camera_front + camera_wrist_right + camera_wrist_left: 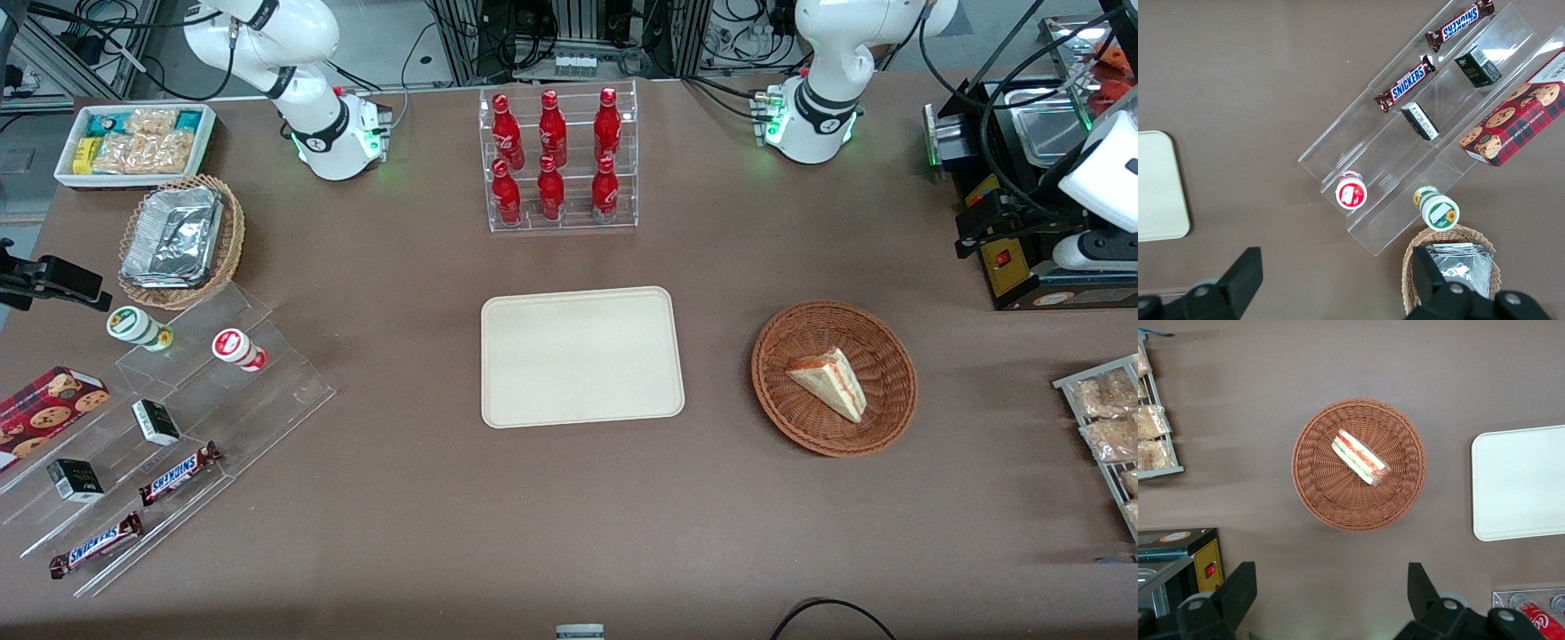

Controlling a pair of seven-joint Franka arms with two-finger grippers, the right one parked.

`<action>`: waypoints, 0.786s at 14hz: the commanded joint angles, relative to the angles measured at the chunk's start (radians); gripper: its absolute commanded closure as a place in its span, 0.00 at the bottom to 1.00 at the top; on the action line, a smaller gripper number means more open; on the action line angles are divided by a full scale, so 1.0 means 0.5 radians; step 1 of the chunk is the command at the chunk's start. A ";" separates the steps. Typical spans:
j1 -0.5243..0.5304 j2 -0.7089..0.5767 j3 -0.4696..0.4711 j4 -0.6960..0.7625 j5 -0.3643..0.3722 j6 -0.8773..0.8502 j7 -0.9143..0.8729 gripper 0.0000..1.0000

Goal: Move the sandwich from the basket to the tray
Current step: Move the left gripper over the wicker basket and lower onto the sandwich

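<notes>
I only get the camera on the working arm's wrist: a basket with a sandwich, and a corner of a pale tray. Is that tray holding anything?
Observer: No, the front view shows the whole tray bare; the sandwich still lies in the basket.
Operator: What stands near the tray?
Observer: A clear rack of six red bottles, farther from the front camera than the tray.
Operator: And the claw?
Observer: The gripper hangs open high above the table, holding nothing.
</notes>
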 commanded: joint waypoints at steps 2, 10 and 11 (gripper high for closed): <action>-0.004 0.025 0.000 0.051 -0.002 -0.030 -0.013 0.00; -0.019 0.032 -0.031 -0.660 -0.020 0.738 -0.338 0.00; -0.019 0.028 -0.040 -0.752 -0.023 0.874 -0.481 0.00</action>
